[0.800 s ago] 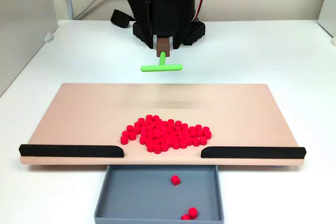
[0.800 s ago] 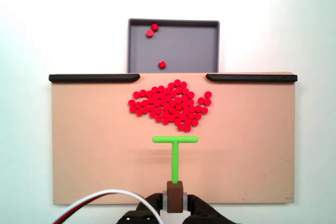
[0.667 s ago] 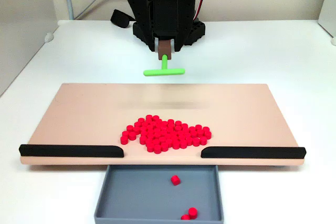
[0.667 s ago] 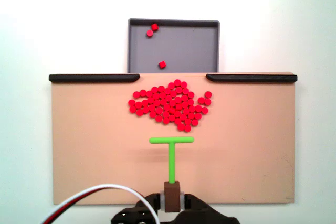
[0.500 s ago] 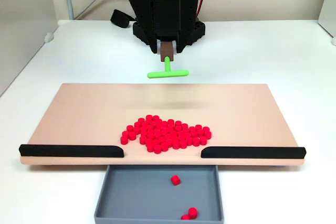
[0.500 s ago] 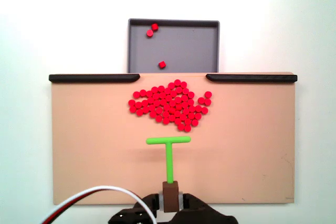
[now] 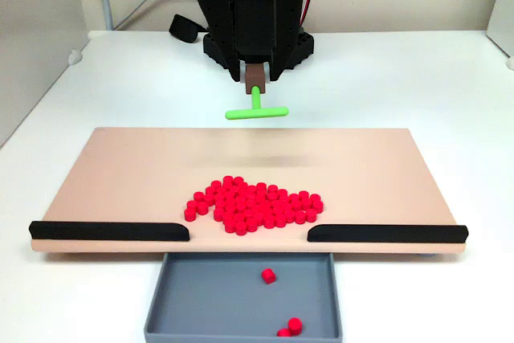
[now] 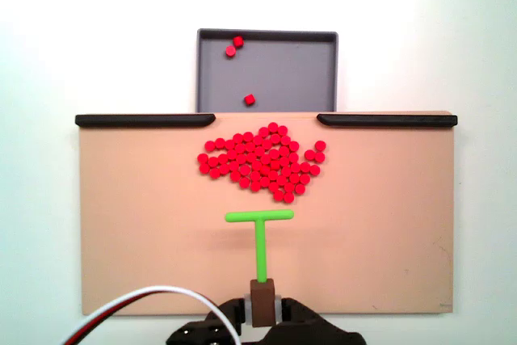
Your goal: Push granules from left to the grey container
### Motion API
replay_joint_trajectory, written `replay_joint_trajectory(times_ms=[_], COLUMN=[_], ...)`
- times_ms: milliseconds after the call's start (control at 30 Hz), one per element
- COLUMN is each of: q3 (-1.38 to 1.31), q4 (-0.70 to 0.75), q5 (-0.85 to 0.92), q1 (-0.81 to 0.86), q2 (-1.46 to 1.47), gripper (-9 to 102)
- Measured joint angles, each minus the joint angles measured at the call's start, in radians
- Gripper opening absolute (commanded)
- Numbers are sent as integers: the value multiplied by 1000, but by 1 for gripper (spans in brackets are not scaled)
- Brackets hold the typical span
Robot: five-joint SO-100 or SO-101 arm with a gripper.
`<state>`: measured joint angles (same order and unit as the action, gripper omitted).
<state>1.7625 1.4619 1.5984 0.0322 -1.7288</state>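
Dozens of small bright red cylindrical granules lie in one flat cluster on the beige rectangular board, close to the gap between the two black edge strips. Three more red granules rest inside the shallow slate-grey plastic container, which sits on the white surface just beyond that gap. The black end effector is clenched on the brown block of the green T-shaped pusher stick, whose crossbar is near the cluster but apart from it.

Grey container's near wall at frame edge.
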Motion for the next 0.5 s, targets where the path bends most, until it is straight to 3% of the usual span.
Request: replay_joint_trajectory(times_ms=[500], q3=[0], q4=[0], q5=[8], q1=[0], q2=[0], gripper=[0])
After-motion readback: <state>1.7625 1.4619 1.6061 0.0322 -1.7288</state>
